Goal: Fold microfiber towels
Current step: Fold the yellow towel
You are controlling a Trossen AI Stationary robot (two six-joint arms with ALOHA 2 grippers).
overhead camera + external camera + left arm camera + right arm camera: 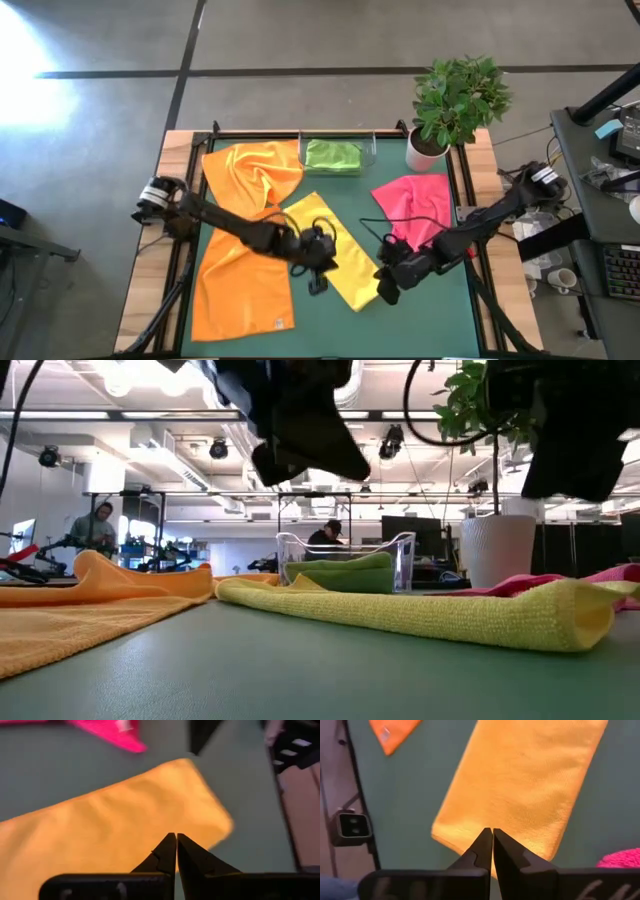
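Note:
A yellow towel (335,250) lies folded into a long strip on the green mat, running from mid-table toward the near right. My left gripper (318,283) is shut and hovers over the strip's near left edge (115,830). My right gripper (386,290) is shut and hovers over the strip's near end (520,785). In the low view both grippers hang clear above the towel (430,615). One orange towel (245,280) lies flat at the near left. Another orange towel (255,170) lies crumpled at the far left. A pink towel (415,205) lies at the right. A green towel (332,155) lies in a clear tray.
The clear tray (372,150) stands at the far edge, with a potted plant (455,100) at the far right corner. Bare green mat (430,320) shows at the near right. People and equipment show in the room beyond the table (95,525).

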